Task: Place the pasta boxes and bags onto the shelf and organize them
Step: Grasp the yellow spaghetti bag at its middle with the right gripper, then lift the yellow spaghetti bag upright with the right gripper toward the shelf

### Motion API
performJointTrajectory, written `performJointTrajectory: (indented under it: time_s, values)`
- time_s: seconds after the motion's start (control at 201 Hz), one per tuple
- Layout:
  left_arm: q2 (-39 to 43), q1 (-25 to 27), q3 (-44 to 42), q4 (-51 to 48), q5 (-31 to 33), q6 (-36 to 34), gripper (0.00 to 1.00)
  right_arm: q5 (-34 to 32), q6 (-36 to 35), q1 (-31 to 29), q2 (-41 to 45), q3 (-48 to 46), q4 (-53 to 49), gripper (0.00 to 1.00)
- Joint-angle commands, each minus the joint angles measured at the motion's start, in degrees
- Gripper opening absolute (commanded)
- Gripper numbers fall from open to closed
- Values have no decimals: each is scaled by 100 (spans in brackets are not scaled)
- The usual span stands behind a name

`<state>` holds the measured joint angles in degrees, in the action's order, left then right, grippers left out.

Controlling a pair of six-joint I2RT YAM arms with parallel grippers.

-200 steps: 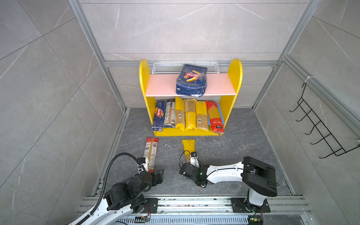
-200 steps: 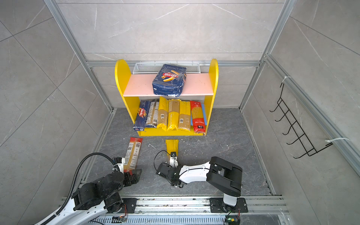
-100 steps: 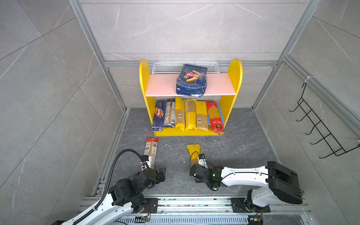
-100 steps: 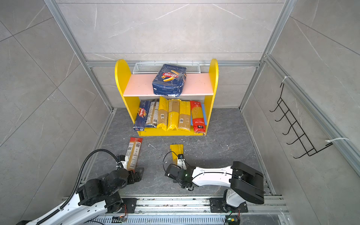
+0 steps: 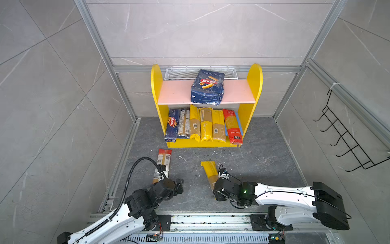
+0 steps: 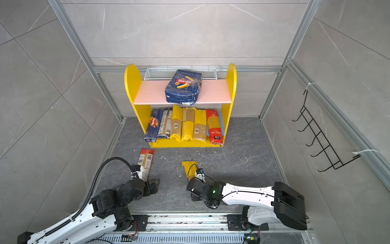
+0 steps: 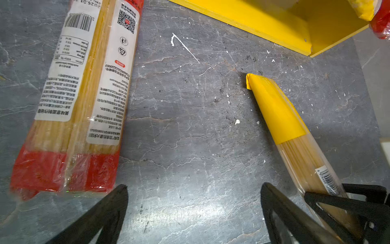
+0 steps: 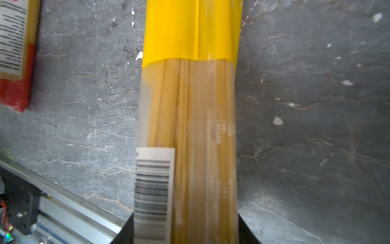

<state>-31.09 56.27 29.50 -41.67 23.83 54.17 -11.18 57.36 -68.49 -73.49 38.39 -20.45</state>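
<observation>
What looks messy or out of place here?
White crumbs and a thin strand litter the floor between the red-ended bag and the yellow-ended bag. The rigatoni pack sits askew, seemingly overhanging the pink board's front edge.

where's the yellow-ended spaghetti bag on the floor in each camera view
both top views: yellow-ended spaghetti bag on the floor before the shelf
left wrist: across bare floor from the red-ended bag
right wrist: gripped in the right gripper
shared landmark: red-ended bag, in all four
</observation>
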Motion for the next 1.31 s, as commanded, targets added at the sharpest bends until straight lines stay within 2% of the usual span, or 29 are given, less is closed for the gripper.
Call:
performJointTrajectory:
  time_s: [0.0,0.254,0.762,0.996,1.31]
  values:
    - [-126,-2,273,212,33,-169,100,410,-72,165,352,-130,815,0]
    - [-365,-2,516,203,106,-275,100,942,-149,543,1182,-316,846,0]
    - [-1065,-2,1225,247,297,-429,100,1621,-388,909,2752,134,-151,0]
    - [-1538,-2,1696,212,481,-607,100,1435,-681,1047,3365,857,-1063,0]
    - [-2156,-59,2349,456,482,-1128,100,1065,-1004,1083,3412,2176,-1905,0]
